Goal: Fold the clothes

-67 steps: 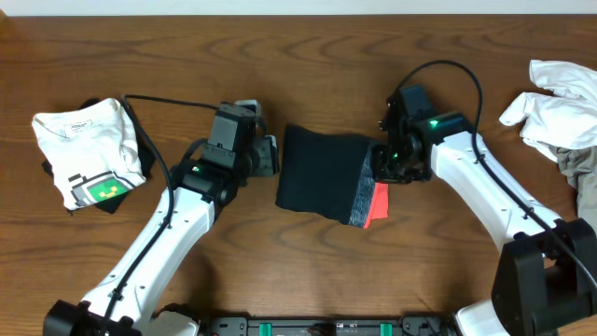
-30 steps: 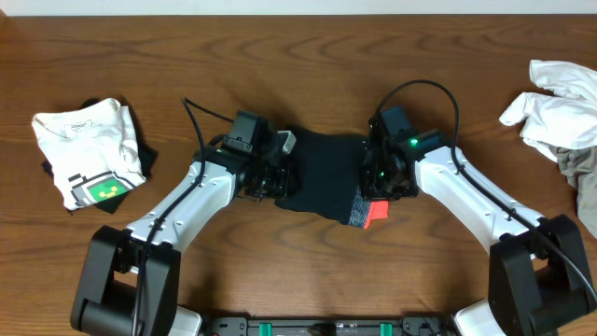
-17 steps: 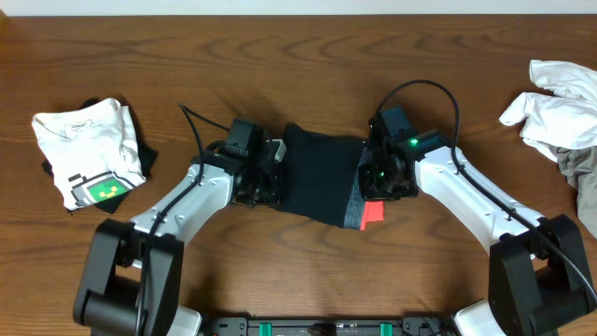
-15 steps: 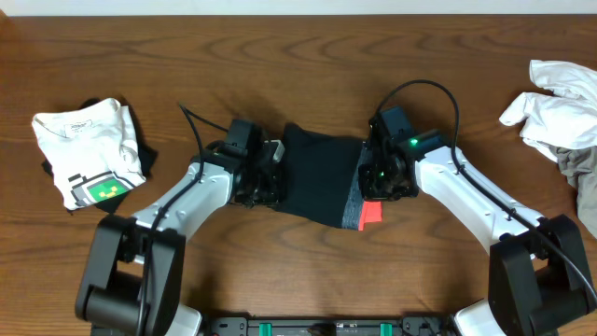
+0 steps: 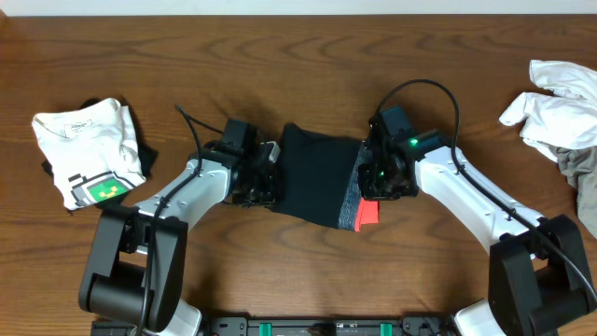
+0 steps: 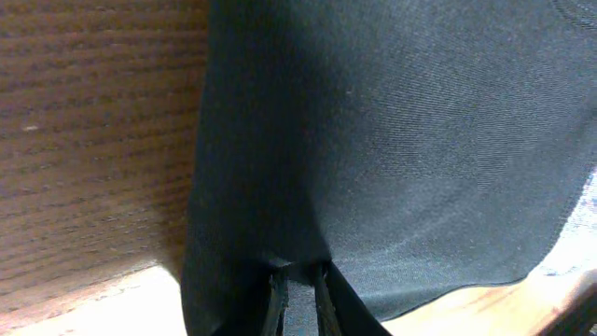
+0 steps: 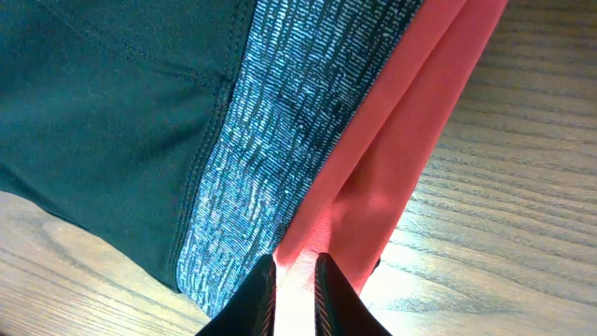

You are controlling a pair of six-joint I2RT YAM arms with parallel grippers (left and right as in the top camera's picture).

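Overhead, the black trousers (image 5: 317, 182) lie folded into a compact block at the middle of the wooden table (image 5: 280, 56), between the two arms; their grey band (image 5: 351, 196) and red strip (image 5: 367, 213) form the block's right edge, the red poking out at the near right corner. The left gripper (image 5: 270, 183) sits at the block's left edge, the right gripper (image 5: 373, 183) at its right edge. From the left wrist, the left gripper's (image 6: 298, 285) thin fingers are drawn close together, pinching a fold of the black cloth (image 6: 392, 140) at its edge beside bare wood; from the right wrist, the right gripper's (image 7: 292, 273) fingers are likewise narrowed, nipping the red strip (image 7: 401, 159) just beside the grey band (image 7: 252, 159). A folded white T-shirt (image 5: 89, 154) with a green print lies well apart at far left; a rumpled white and grey heap (image 5: 560, 117) lies at far right.
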